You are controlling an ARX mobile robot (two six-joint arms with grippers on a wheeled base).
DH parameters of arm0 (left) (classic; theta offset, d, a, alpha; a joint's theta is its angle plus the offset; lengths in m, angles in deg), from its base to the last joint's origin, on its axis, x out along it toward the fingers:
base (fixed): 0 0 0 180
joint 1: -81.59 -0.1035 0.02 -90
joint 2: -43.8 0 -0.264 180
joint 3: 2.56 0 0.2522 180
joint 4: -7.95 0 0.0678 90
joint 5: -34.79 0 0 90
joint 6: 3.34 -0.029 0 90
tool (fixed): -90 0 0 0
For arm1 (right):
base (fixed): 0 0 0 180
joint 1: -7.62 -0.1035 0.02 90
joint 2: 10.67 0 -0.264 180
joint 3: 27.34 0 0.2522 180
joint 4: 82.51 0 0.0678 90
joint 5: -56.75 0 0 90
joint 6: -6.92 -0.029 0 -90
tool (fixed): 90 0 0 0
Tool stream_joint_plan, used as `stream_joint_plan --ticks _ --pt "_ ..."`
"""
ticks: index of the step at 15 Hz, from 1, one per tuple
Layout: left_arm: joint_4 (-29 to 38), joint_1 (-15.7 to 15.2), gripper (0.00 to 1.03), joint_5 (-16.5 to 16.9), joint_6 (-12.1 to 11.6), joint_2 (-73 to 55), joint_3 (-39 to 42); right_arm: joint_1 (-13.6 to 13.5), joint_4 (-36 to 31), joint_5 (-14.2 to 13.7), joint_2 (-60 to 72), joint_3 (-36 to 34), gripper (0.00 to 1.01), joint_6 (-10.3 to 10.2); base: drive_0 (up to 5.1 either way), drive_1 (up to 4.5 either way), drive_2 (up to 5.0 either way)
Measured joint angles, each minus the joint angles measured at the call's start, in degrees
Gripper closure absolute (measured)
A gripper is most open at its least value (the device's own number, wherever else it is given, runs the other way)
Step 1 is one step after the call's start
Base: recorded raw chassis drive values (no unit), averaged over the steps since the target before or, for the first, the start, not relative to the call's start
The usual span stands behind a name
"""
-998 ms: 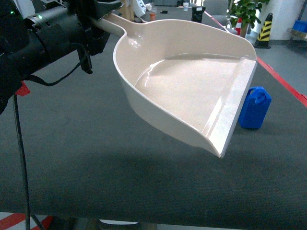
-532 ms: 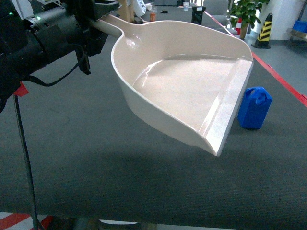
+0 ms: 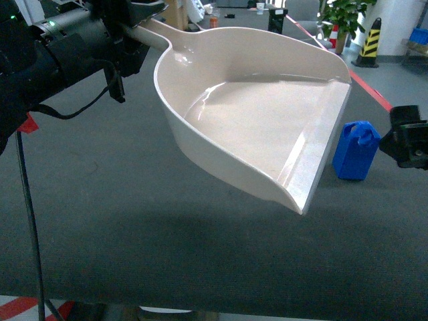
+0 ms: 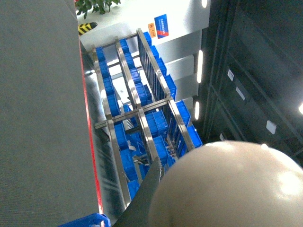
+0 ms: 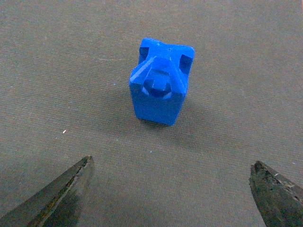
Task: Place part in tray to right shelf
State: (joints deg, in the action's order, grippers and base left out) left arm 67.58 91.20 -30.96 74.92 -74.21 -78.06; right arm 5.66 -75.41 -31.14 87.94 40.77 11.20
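Observation:
The pale beige tray (image 3: 261,114) hangs tilted above the grey table, its flat front edge low on the right. My left gripper (image 3: 130,30) is shut on its handle at the upper left. In the left wrist view the tray's rounded back (image 4: 227,189) fills the lower right beside one dark finger (image 4: 147,198). The blue part (image 3: 354,150) stands upright on the table just right of the tray's front edge. My right gripper (image 3: 408,144) is at the right edge, beside the part. It is open (image 5: 173,189), with the part (image 5: 161,87) ahead of its fingertips. The right shelf (image 4: 137,123) shows beyond the table.
A red tape line (image 3: 374,90) runs along the table's right edge. Behind it stand a yellow-black bollard (image 3: 369,40) and a plant (image 3: 341,17). A black cable (image 3: 30,221) hangs at the left. Several blue crates (image 4: 158,120) fill the steel rack.
My right gripper has come into the head view at the right edge, next to the part. The tray has shifted slightly left. The part has not moved.

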Motion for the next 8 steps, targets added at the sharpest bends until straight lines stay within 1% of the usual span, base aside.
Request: stream_joint_plan --ticks 4,7,8 --pt "0.0 0.0 0.91 0.0 0.0 0.0 0.0 -0.4 4.4 0.3 13.7 13.9 0.03 0.2 0.0 0.0 0.0" --pt "0.0 0.0 0.91 0.0 0.0 0.0 0.0 -0.9 7.6 1.2 22.3 24.9 0.03 -0.2 0.0 0.0 0.0" --pt "0.0 0.0 0.91 0.0 0.0 0.0 0.0 -1.1 8.9 2.0 24.3 27.6 0.03 -0.9 0.0 0.0 0.0"
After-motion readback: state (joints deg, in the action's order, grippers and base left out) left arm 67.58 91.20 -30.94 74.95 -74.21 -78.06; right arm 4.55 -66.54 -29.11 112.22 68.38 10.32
